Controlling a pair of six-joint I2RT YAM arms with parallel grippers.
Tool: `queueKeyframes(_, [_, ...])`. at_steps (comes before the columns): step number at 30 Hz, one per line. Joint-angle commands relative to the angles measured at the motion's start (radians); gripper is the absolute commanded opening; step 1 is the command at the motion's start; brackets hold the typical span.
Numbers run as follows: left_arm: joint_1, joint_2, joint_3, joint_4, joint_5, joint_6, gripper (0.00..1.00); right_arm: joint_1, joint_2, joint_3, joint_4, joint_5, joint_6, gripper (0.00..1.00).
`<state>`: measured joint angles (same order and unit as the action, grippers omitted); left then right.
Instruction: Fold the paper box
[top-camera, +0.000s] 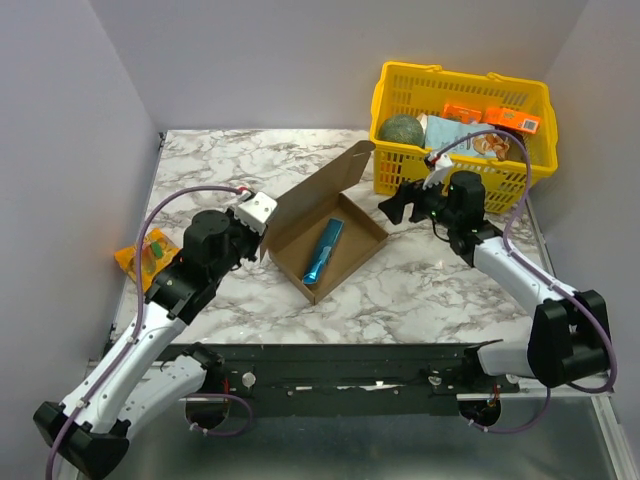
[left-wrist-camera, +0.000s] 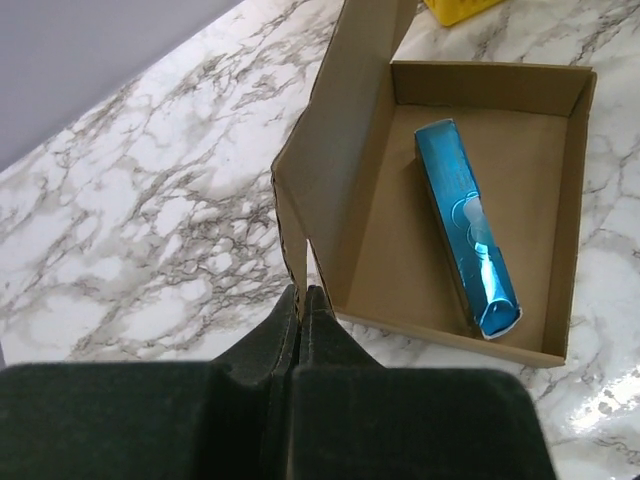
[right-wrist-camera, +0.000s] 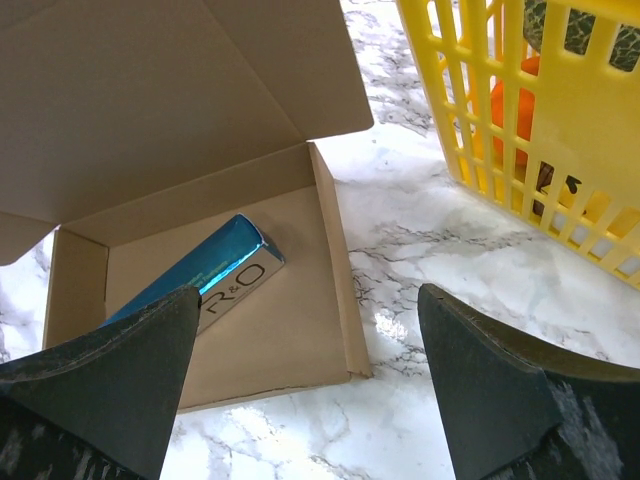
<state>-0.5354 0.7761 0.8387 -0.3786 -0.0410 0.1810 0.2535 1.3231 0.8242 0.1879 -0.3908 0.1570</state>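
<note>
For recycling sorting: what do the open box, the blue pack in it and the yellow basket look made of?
Paper box: matte brown cardboard, raw cut edges. Blue pack: glossy, probably foil-coated card, bright glints. Yellow basket: likely moulded plastic lattice.

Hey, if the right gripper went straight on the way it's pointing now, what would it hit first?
Most likely the paper box: the open right gripper aims over its nearest side wall at the raised lid, across the marble table. Depth is unclear.

Paper box (top-camera: 358, 240): plain brown. Packet (top-camera: 325, 250): shiny metallic blue. Basket (top-camera: 455, 170): yellow lattice. Table (top-camera: 420, 290): white marble, grey veins. My right fingers (right-wrist-camera: 100, 390): black, scuffed grey.
</note>
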Motion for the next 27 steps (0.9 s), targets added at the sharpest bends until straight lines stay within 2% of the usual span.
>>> queueKeyframes(1, [0.037, 0.037, 0.054, 0.052, -0.007, 0.155, 0.0, 0.012, 0.034, 0.0, 0.056, -0.031, 0.009, 0.97])
queueKeyframes(4, [0.147, 0.066, 0.079, 0.081, 0.103, 0.205, 0.0, 0.033, 0.062, 0.006, 0.065, -0.033, 0.003, 0.97])
queueKeyframes(5, [0.22, 0.089, 0.097, 0.086, 0.14, 0.212, 0.0, 0.036, 0.07, 0.009, 0.073, -0.034, 0.006, 0.97])
queueKeyframes(8, [0.29, 0.147, 0.126, 0.109, 0.214, 0.224, 0.0, 0.038, 0.128, 0.036, 0.039, 0.012, 0.015, 0.97])
queueKeyframes(14, [0.302, 0.212, 0.163, 0.099, 0.291, 0.209, 0.0, 0.113, 0.243, 0.038, 0.039, 0.211, -0.073, 0.96])
queueKeyframes(22, [0.305, 0.193, 0.117, 0.159, 0.286, 0.146, 0.02, 0.193, 0.364, 0.087, 0.033, 0.297, -0.066, 0.91])
queueKeyframes(24, [0.311, 0.201, 0.103, 0.185, 0.3, 0.118, 0.17, 0.231, 0.381, 0.101, 0.006, 0.349, -0.053, 0.87])
queueKeyframes(26, [0.313, 0.21, 0.097, 0.188, 0.329, 0.082, 0.27, 0.248, 0.399, 0.107, -0.03, 0.412, -0.036, 0.79])
queueKeyframes(27, [0.314, 0.21, 0.094, 0.194, 0.337, 0.065, 0.51, 0.262, 0.403, 0.102, -0.039, 0.427, -0.016, 0.71])
